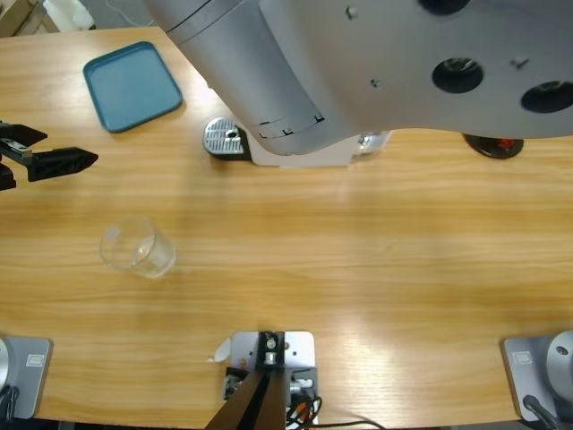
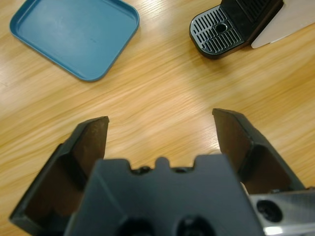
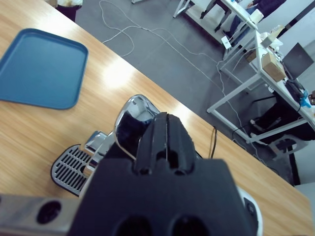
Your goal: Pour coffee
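Right gripper (image 3: 166, 129), jaws pressed together, sits over the coffee machine (image 3: 125, 130); left gripper (image 2: 160, 132), jaws spread and empty, should probably fetch the glass (image 1: 136, 246) next.

Left end effector (image 2: 160, 135) gapes wide (nothing between its jaws), while right end effector (image 3: 165, 130) is closed tight.

Clear tumbler (image 1: 137, 247) upright on table, coffee indiscernible.
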